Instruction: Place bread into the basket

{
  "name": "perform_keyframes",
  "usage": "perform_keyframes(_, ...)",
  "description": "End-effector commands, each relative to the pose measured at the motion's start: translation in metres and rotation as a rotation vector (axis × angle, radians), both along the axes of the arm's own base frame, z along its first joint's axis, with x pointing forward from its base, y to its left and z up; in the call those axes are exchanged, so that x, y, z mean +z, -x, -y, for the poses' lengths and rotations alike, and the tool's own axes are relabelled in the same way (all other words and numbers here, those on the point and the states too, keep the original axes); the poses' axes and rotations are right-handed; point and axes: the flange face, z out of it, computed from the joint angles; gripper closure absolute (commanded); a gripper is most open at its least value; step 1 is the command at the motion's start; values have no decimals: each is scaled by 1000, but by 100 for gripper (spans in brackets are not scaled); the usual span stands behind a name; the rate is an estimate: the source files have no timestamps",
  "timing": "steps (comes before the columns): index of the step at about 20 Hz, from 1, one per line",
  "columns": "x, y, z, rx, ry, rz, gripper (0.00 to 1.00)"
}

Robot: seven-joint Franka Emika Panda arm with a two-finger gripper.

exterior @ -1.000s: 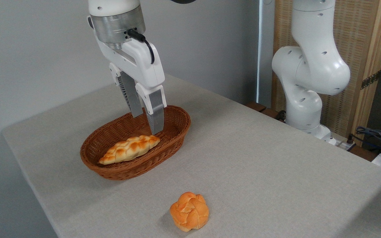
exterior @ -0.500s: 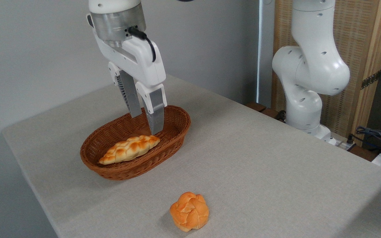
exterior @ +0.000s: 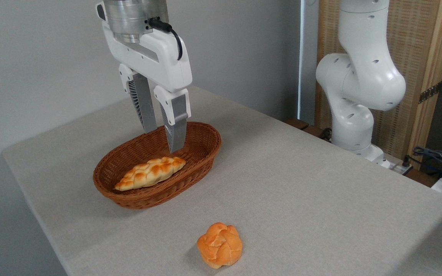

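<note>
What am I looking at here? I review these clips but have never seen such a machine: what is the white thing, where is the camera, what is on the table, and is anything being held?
There is one view, from a fixed camera looking down at the table from its front corner. The white jointed column at the right is the robot arm. It reaches over the top of the picture and ends at the left in a gripper, a claw with two grey fingers. The fingers stand apart and hold nothing; they hang above the far half of the basket. The bread, a long braided loaf, lies inside that brown wicker basket. A small round orange bun sits alone on the table, nearer the camera.
</note>
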Motion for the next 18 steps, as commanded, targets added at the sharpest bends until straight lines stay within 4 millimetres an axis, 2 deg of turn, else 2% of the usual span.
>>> perform_keyframes(1, 4, 0, 5, 9, 4, 13, 0)
perform_keyframes(5, 4, 1, 5, 4, 4, 13, 0)
perform_keyframes(14, -2, 9, 18, -24, 5, -1, 0)
perform_keyframes(18, -2, 10, 14, -22, 4, -3, 0)
